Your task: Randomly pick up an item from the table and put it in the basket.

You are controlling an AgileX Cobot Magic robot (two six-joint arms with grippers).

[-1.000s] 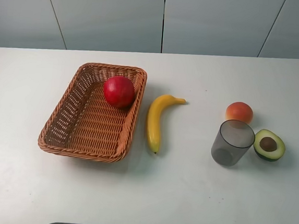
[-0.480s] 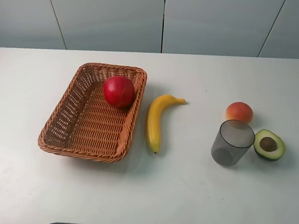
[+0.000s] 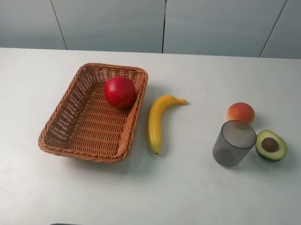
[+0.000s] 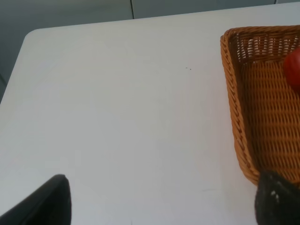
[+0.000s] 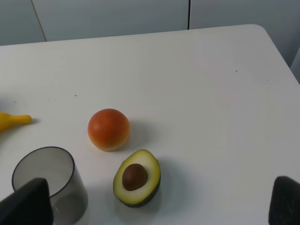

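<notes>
On a white table [image 3: 185,200] before grey wall panels, the apple [image 3: 119,91] sits in the basket [image 3: 59,131] at its 1 o'clock corner, apparently delivered; both grippers, left [image 4: 159,206] and right [image 5: 159,206], spread wide, hold nothing, well apart from the fruit.

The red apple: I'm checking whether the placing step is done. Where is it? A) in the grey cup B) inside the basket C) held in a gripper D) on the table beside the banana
B: the red apple sits inside the basket, near its far end.
</notes>
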